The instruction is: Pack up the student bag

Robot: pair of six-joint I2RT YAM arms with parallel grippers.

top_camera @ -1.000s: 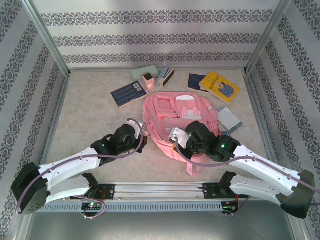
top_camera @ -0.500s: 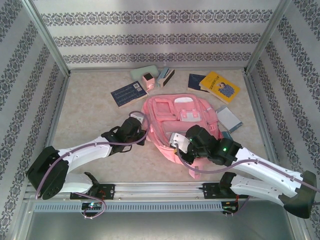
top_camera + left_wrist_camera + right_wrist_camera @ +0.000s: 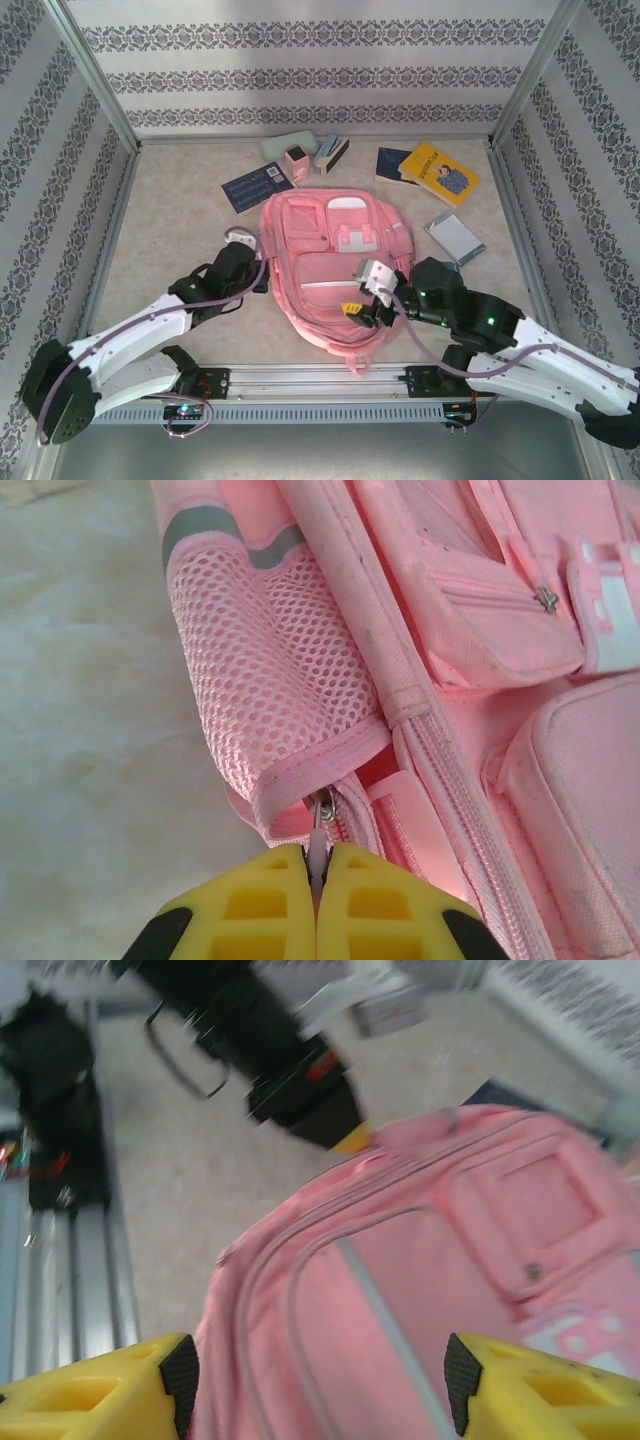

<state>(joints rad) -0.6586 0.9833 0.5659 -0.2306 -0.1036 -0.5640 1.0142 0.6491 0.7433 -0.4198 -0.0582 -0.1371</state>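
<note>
**Item: student bag [image 3: 330,255].** Pink, lying flat with its front pockets up in the middle of the tabletop [image 3: 170,220], between the two arms. Main compartment appears zipped shut.

**Step in hand (judged):** opening the bag so packing can start; nothing is loaded yet.

**Left pincer [image 3: 317,865]:** jaws pressed together on the slim zipper pull [image 3: 322,815], at the foot of the mesh side pocket [image 3: 260,670] on the bag's left flank.

**Right pincer [image 3: 318,1390]:** fingers spread wide and holding nothing, hanging over the bag's near lower edge. The right wrist view is blurred, so I cannot tell whether the tips touch the fabric.

**Next move calls for (judged):** drawing the pull along the zipper track around the bag's curve without losing the thin tab, while the right arm presses or pins the bag so it does not slide along.

**Waiting stock:** blue book [image 3: 257,187], yellow book [image 3: 440,173] and grey notebook [image 3: 455,237], all lying on the tabletop beyond the bag, apart from it.
</note>
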